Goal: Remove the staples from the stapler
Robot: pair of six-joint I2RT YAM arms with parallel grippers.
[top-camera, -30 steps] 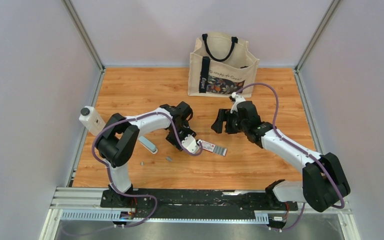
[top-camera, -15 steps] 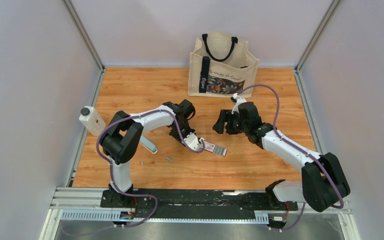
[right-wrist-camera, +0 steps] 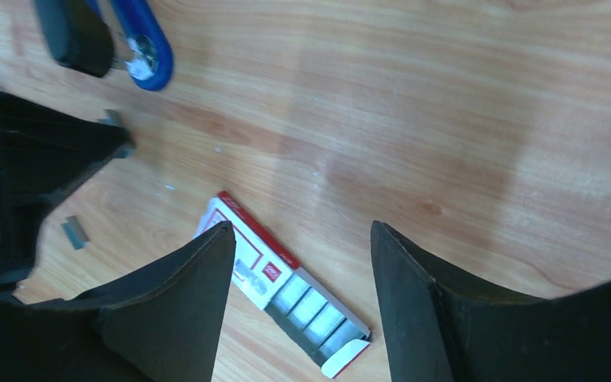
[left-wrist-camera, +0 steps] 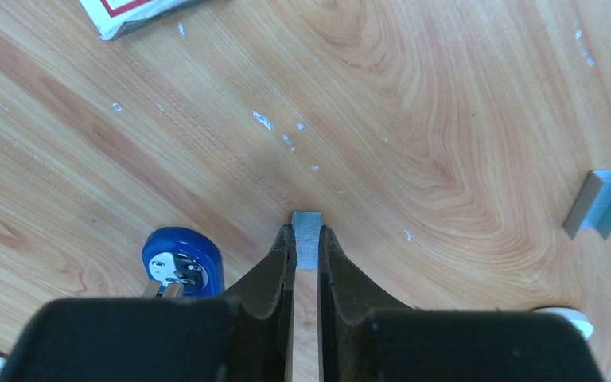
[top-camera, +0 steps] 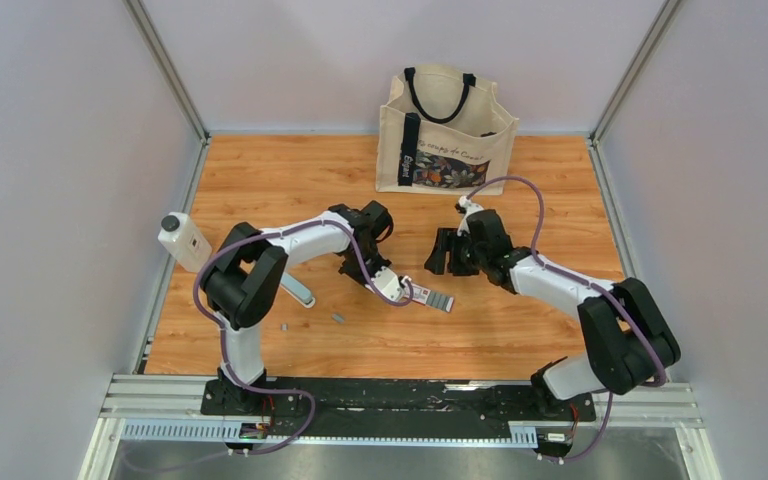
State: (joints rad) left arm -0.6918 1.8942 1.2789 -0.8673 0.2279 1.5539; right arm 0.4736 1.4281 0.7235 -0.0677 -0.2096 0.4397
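The left jaws are almost shut, pinching a short strip of staples [left-wrist-camera: 307, 225] whose length runs straight out along them, over the desk [left-wrist-camera: 445, 119]. The blue stapler [left-wrist-camera: 183, 261] lies just beside. The right jaws gape wide, empty, farther off.

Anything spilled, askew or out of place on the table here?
Yes. Loose staple strips lie scattered on the table near the left gripper, which pinches another. The white-and-red box lies open, its tray slid out with staples exposed. White flecks dot the wood.
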